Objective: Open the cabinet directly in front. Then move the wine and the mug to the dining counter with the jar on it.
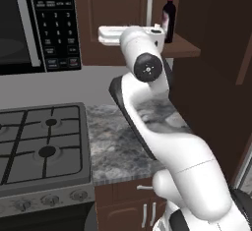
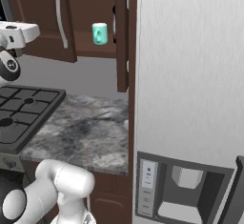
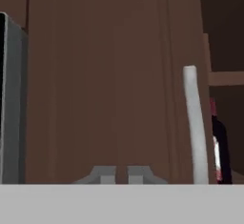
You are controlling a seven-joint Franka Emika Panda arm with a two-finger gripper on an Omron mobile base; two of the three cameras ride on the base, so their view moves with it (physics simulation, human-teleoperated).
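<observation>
Looking from the left base view: wine [image 1: 169,14] upright on the cabinet [image 1: 113,14] shelf, right door swung open, left door partly open with its handle [image 1: 148,6] near the bottle; arm raised with the hand before the shelf edge, above the small marbled counter [image 1: 118,141] beside the stove [image 1: 42,141] and to the right of the microwave [image 1: 37,23].

From the right base view: teal mug [image 2: 99,33] on the same shelf, unseen from the left; fridge [image 2: 190,75] at right.

From the hand view: gripper [image 3: 122,175] facing the partly open left door, fingertips [image 3: 108,175] almost together, clamped on nothing; bottle behind the handle's right side.
</observation>
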